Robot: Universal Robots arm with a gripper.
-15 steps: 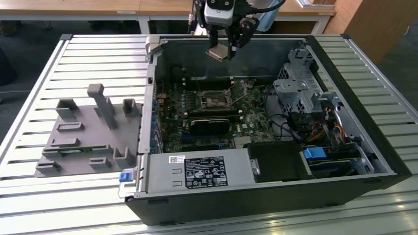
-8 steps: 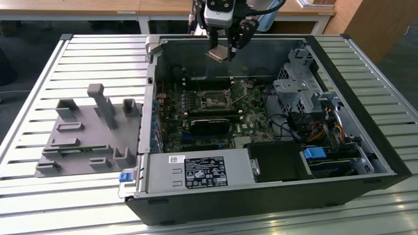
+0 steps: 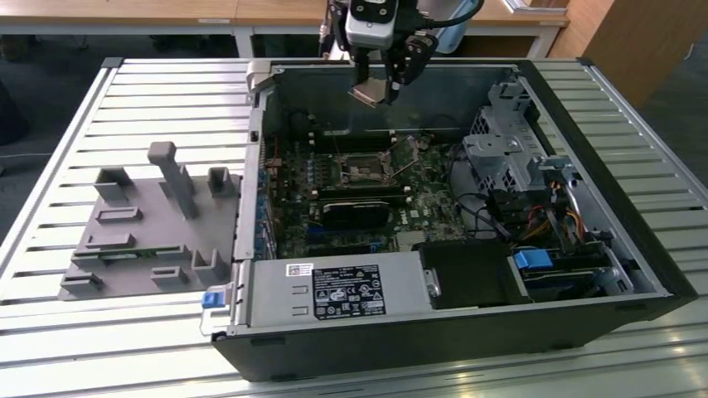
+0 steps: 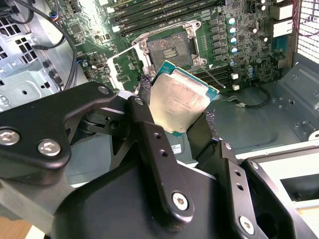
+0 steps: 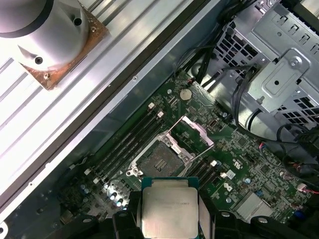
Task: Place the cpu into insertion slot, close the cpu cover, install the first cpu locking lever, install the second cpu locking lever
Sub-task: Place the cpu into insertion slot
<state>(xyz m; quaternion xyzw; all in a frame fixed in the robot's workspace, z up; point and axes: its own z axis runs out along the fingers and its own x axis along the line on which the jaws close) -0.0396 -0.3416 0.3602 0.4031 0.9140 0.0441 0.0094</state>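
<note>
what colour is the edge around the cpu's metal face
Teal-green on the cpu, best in the second wrist view.

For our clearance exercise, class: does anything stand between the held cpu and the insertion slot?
Nothing visible does. The gripper holds the cpu in the air; the insertion slot lies bare, its cpu cover raised open.

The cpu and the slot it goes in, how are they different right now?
The silvery-grey flat square cpu is held tilted in the jaws, up in the air; the dark square insertion slot lies flat, set in the green circuit board. The cpu's face is bright smooth metal; the insertion slot's centre is dark. Both are square.
</note>
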